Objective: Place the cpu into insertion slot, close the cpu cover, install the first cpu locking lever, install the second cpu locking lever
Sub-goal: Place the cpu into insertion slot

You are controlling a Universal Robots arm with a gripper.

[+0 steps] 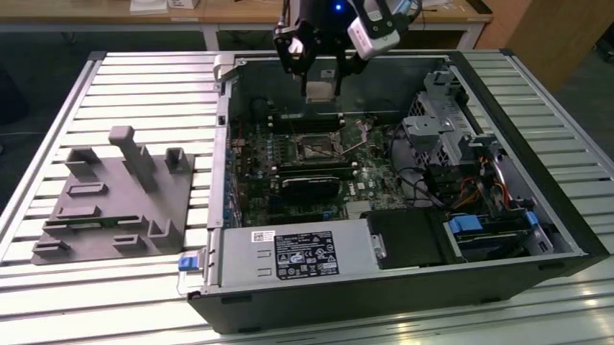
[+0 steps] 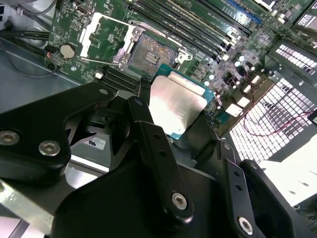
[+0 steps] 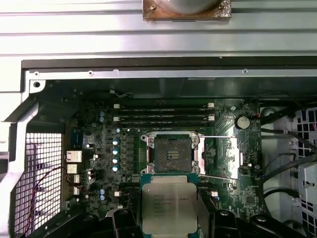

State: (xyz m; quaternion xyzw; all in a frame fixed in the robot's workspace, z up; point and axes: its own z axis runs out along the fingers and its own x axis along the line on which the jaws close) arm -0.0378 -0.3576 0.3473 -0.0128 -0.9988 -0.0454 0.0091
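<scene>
My gripper hangs over the far side of the open computer case, shut on the cpu. In both wrist views the cpu is a square silver-topped chip on a green board, pinched at two opposite edges between the black fingers. The insertion slot lies bare on the motherboard below, its dark centre uncovered. The chip is above it and off to one side, not touching. The cpu cover stands swung open beside the slot. Thin wire levers stick out beside it.
Long black memory slots run next to the socket. A black card, a power supply and a drive cage with cables crowd the case. A grey parts fixture sits on the slatted table at the exterior view's left.
</scene>
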